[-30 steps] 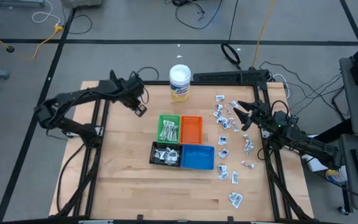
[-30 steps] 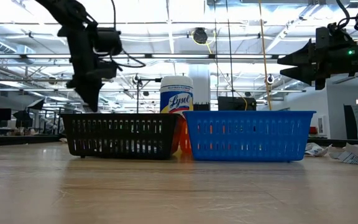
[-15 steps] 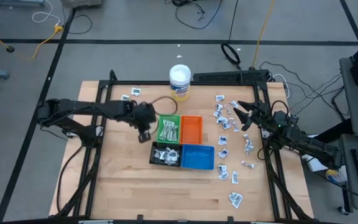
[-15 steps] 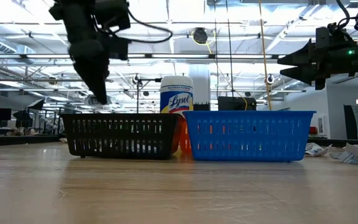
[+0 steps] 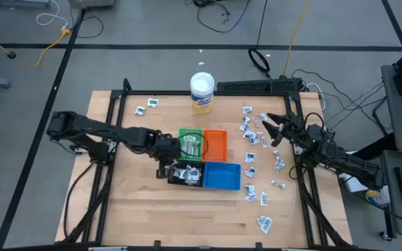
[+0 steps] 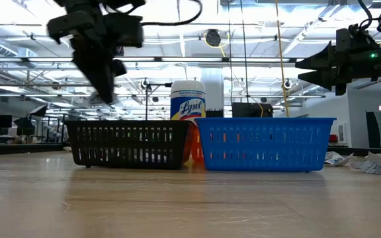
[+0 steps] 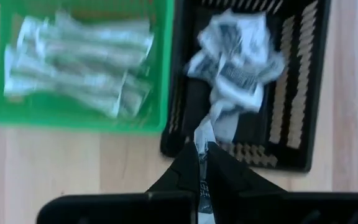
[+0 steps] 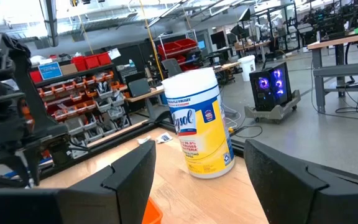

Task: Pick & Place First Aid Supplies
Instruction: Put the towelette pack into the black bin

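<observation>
Pinching a small white-grey packet (image 7: 203, 138) with dark print, the left gripper (image 7: 202, 152) has its fingers pressed together on the packet's lower edge, just above the near rim of the black tray (image 7: 303, 106). In the high view that gripper (image 5: 165, 162) sits at the black tray's (image 5: 175, 177) left side.

Inside the black tray lies a crumpled heap of similar packets (image 7: 236, 59), white with barcodes and dark lettering; the number cannot be told. The green tray (image 7: 86, 118) beside it holds a pile of slim pale wrapped strips (image 7: 79, 68), overlapping too much to count. The orange tray (image 5: 215, 145) and the blue tray (image 5: 222, 176) show only bare floors from above. That makes four trays, set together in a two-by-two block at the table's middle.

Loose packets (image 5: 251, 138) are scattered down the right part of the wooden table (image 5: 145, 216), roughly twenty of them, and two more packets (image 5: 146, 106) lie near the back left corner.

One white-lidded tub (image 5: 202, 93) with a yellow label stands at the back edge, behind the trays.

The right gripper (image 5: 266, 129) hangs above the scattered packets on the right, its fingers spread wide and holding nothing.
</observation>
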You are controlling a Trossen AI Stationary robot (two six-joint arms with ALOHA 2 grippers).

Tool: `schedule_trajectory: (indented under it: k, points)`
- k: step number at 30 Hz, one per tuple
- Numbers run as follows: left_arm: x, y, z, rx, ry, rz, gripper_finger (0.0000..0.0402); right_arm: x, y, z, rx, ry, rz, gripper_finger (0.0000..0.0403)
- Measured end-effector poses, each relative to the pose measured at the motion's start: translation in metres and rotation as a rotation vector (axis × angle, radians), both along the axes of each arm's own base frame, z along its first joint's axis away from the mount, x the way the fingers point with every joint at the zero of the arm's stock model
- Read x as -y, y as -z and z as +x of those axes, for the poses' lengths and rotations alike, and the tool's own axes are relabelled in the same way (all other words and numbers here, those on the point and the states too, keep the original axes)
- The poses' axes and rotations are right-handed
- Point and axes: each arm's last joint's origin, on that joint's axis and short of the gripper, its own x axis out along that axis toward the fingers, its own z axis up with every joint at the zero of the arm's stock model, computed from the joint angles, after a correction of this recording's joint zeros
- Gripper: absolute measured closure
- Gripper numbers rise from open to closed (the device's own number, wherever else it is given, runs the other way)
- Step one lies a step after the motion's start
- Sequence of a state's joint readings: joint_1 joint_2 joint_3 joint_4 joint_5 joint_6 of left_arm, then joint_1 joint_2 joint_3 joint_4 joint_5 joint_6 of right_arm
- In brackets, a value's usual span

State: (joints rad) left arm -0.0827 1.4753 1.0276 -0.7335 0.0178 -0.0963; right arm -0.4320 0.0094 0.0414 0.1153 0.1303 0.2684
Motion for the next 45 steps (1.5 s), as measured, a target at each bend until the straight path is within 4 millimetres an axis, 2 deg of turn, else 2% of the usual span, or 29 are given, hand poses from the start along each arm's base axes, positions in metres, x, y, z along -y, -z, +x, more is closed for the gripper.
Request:
schedule_trajectory:
  k: [6, 11, 23, 26, 31, 34, 39, 45]
  points:
    - [0.013, -0.003, 0.032, -0.012, 0.046, -0.002, 0.0391, 0.0, 0.0, 0.0, 0.0, 0.0, 0.0, 0.016]
    - [0.02, -0.006, 0.044, 0.01, 0.062, -0.004, 0.0391, 0.0, 0.0, 0.0, 0.0, 0.0, 0.0, 0.016]
    - [0.037, 0.029, 0.056, -0.08, 0.078, 0.022, 0.0388, 0.0, 0.0, 0.0, 0.0, 0.0, 0.0, 0.0161]
    - [0.038, 0.03, 0.058, -0.068, 0.035, 0.006, 0.035, 0.0, 0.0, 0.0, 0.0, 0.0, 0.0, 0.0161]
    - [0.037, 0.028, 0.059, -0.048, 0.037, 0.004, 0.0238, 0.0, 0.0, 0.0, 0.0, 0.0, 0.0, 0.0161]
    - [0.03, 0.019, 0.057, -0.021, 0.017, 0.0, 0.018, 0.0, 0.0, 0.0, 0.0, 0.0, 0.0, 0.0161]
    - [0.001, -0.005, 0.052, 0.062, -0.084, 0.02, 0.0124, 0.0, 0.0, 0.0, 0.0, 0.0, 0.0, 0.0161]
    - [-0.048, -0.026, 0.043, 0.13, -0.238, 0.037, 0.01, 0.0, 0.0, 0.0, 0.0, 0.0, 0.0, 0.0161]
